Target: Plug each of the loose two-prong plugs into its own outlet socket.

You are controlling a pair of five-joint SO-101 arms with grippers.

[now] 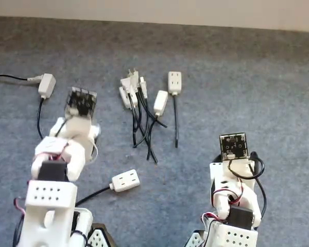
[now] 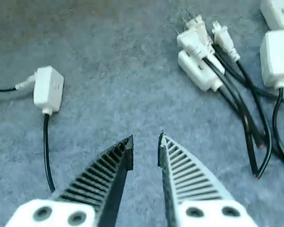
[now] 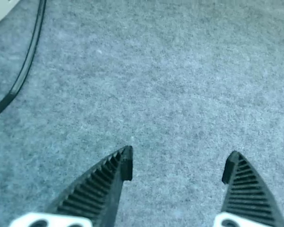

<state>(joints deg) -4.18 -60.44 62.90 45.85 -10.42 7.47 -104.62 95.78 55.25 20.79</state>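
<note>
Several loose white two-prong plugs [image 1: 132, 82] with black cords lie bunched at the table's middle back; they appear again as plugs [image 2: 196, 35] in the left wrist view. White outlet sockets lie nearby: one [image 1: 174, 82] right of the bunch, one [image 1: 160, 103] beside it, one [image 1: 125, 181] near the front. A further socket [image 1: 46, 85] at far left has a plug in its end. My left gripper [image 2: 145, 150] is open a little and holds nothing, hovering over bare carpet between that socket [image 2: 47, 87] and the plugs. My right gripper [image 3: 180, 165] is wide open over bare carpet.
Grey carpet [image 1: 247, 77] covers the table. Black cords [image 1: 144, 128] trail from the bunch toward the front, and one cord end [image 3: 16, 78] lies near my right gripper. The left arm [image 1: 67, 149] and right arm [image 1: 232, 190] stand at the front.
</note>
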